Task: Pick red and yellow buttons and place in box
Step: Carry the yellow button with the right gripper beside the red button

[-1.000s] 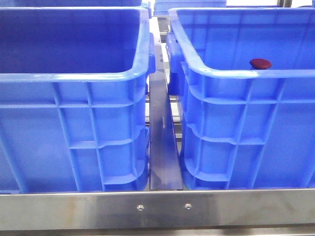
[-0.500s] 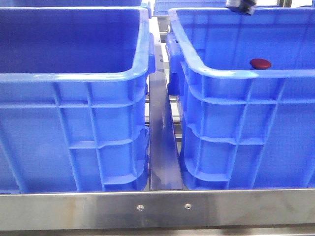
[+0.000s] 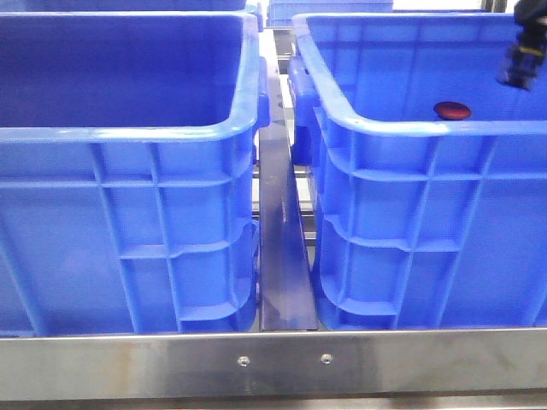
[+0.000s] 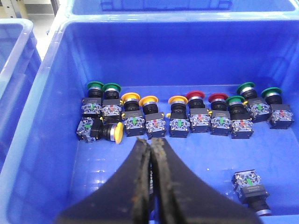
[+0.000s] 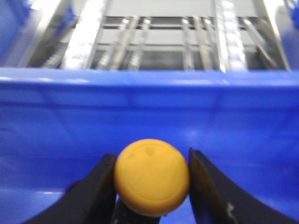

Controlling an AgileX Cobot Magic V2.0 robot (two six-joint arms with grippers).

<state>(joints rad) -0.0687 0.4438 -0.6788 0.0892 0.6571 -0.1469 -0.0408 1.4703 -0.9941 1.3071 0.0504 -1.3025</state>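
A dark red button (image 3: 452, 109) lies inside the right-hand blue box (image 3: 410, 128), just behind its near rim. My right gripper (image 5: 152, 163) is shut on the orange-yellow button (image 5: 152, 176), domed face toward the camera, in front of a blue crate wall (image 5: 140, 107). The front view shows the right arm (image 3: 523, 55) hanging over the box's far right. My left gripper (image 4: 150, 142) is shut with nothing seen between its tips. It hovers over the floor of a blue crate (image 4: 42, 121) holding several push-button switches.
That crate holds yellow-capped (image 4: 131, 98), red-capped (image 4: 195, 94) and green-capped (image 4: 95, 85) switches in a row, and one lies apart (image 4: 251, 184). A second blue crate (image 3: 128, 137) stands left of the box. A steel rail (image 3: 273, 363) runs along the front.
The right arm came into the front view at the top, then moved right and down over the box's far right. The red button has not moved.
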